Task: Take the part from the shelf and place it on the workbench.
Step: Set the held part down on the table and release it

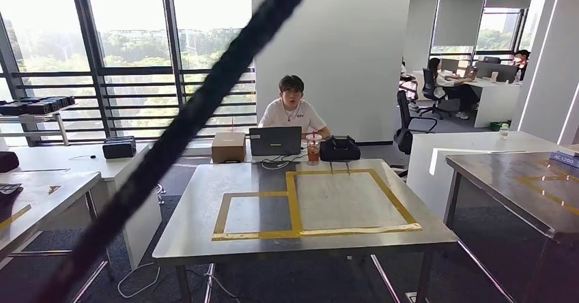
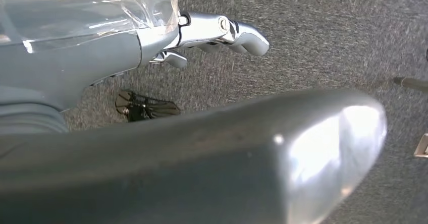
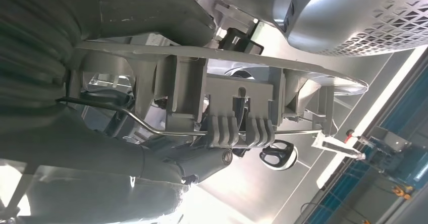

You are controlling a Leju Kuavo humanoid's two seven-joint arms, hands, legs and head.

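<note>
Your right hand [image 3: 126,133] was closed around the part [image 3: 227,98], a grey plastic piece with ribs, clips and a thin wire rod across it. The thick thumb pressed on one side of the part and the grey fingers sat on the other side. So the part was in your right hand, not yet down on the worktop [image 1: 300,207].

Your left hand [image 2: 202,35] hung over the grey carpet floor [image 2: 328,37]. It held nothing, and its shiny fingers looked curled in.

The worktop stood ahead of you, well apart from both hands. It had yellow tape boxes [image 1: 321,204] on it. A person [image 1: 292,108] sat at its far side with a laptop [image 1: 275,141], a cup [image 1: 313,149], a brown box [image 1: 229,147] and a black bag [image 1: 339,149].

What could go wrong? The part was long and stuck out far past your hand, so its end might bump the worktop edge and twist loose. The thin rod might snag on a finger when you let go. If you reached too far, you might knock the cup over.
</note>
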